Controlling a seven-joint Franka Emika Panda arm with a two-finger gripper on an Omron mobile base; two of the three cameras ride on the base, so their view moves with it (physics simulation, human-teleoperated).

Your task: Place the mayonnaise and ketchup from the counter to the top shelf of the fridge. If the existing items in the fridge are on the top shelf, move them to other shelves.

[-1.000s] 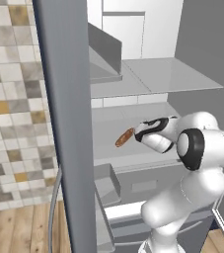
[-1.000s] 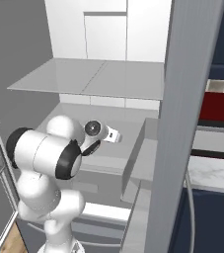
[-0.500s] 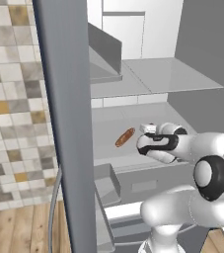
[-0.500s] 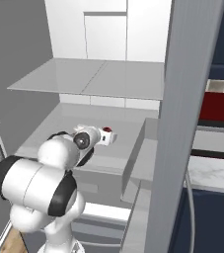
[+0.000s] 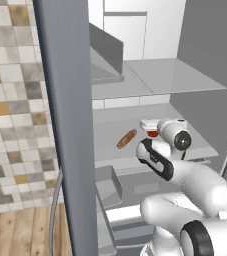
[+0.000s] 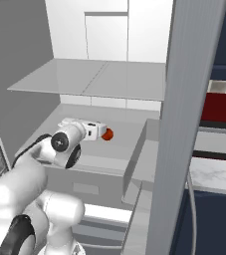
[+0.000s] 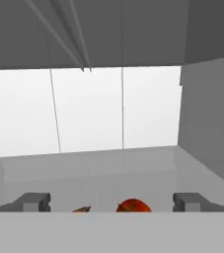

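Inside the open fridge, my gripper stands open just above the shelf below the top shelf. The round red fruit of the existing items rests on that lower shelf between my fingertips, nearer the right one and touching neither. The same fruit shows just ahead of the gripper in the right base view. The brown sausage shape lies to the left of the gripper and the fruit. Nothing stands on the top shelf. The mayonnaise and ketchup are out of view.
The grey fridge door stands close on the right, with a door bin beside the shelf. A strip of the marbled counter shows past it. A drawer sits below the shelf, and a tiled wall lies to the left.
The arm's elbow has swung down and around while the hand stayed over the lower shelf. The jaws have spread wider, and the red fruit now shows in front of the hand.
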